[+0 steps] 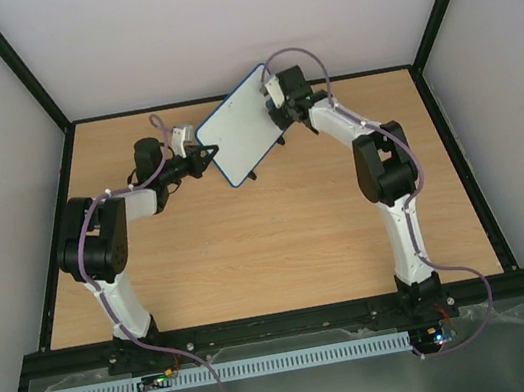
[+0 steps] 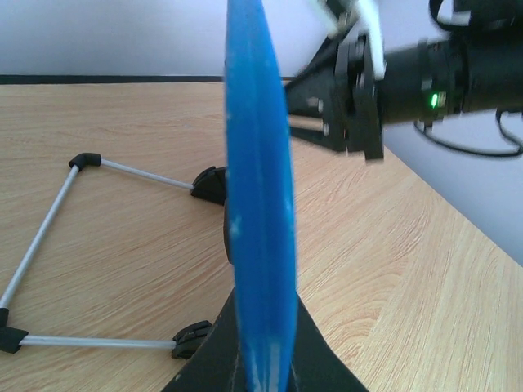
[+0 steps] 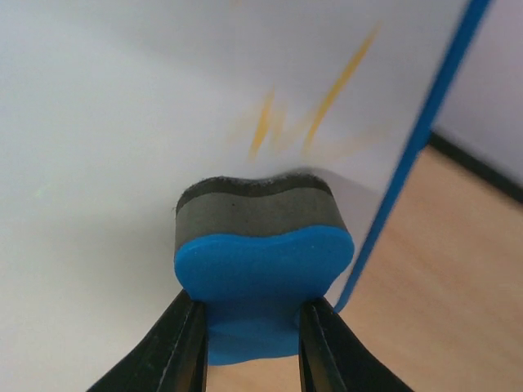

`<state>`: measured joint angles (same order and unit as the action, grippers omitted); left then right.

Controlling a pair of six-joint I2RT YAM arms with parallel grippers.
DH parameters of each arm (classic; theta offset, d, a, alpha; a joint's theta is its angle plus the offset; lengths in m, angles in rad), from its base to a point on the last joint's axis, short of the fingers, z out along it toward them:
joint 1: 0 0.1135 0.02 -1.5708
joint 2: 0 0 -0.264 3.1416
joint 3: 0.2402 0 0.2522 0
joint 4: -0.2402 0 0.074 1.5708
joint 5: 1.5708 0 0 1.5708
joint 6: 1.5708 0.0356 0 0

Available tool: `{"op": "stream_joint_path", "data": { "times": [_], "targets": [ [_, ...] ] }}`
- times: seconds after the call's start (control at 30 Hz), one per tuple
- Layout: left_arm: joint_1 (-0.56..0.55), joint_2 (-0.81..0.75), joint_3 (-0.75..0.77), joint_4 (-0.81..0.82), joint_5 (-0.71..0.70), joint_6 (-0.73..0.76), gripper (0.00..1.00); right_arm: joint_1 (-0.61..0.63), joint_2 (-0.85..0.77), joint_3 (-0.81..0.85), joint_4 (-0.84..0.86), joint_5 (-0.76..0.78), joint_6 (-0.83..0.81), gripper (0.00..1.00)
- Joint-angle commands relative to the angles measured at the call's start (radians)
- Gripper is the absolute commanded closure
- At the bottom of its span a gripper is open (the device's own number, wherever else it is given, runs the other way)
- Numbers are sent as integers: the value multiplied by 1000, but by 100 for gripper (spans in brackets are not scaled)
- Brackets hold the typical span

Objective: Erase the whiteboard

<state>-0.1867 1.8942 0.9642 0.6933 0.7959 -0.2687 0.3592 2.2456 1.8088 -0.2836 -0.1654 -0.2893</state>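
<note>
The whiteboard (image 1: 244, 123), white with a thin blue frame, is held tilted above the table at the back centre. My left gripper (image 1: 209, 154) is shut on its lower left edge; in the left wrist view the blue frame (image 2: 260, 204) runs edge-on between my gripper's (image 2: 261, 351) dark fingers. My right gripper (image 1: 276, 102) is shut on the blue eraser (image 3: 261, 253), whose dark felt face presses on the white surface (image 3: 122, 98). An orange scribble (image 3: 302, 122) sits just above the eraser. The board's blue edge (image 3: 425, 139) passes to the right.
A stand of thin metal rods with black corner pieces (image 2: 57, 204) shows to the left of the board, low over the wooden table (image 1: 281, 243). Black feet (image 1: 252, 174) stick out under the board. The right arm (image 2: 441, 82) is close behind it.
</note>
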Motion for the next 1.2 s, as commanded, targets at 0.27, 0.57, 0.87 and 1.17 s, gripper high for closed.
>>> {"op": "stream_joint_path", "data": {
  "times": [0.27, 0.57, 0.87, 1.17],
  "targets": [
    [-46, 54, -39, -171, 155, 12, 97, 3, 87, 321, -61, -9, -21, 98],
    [-46, 55, -37, -174, 155, 15, 97, 3, 4, -92, 101, -7, -15, 98],
    [-46, 54, -38, -173, 156, 14, 97, -19, 7, -35, 92, 12, -12, 98],
    [-48, 57, -38, -173, 160, 13, 97, -17, 85, 375, -58, -22, -15, 98]
  ]
}}
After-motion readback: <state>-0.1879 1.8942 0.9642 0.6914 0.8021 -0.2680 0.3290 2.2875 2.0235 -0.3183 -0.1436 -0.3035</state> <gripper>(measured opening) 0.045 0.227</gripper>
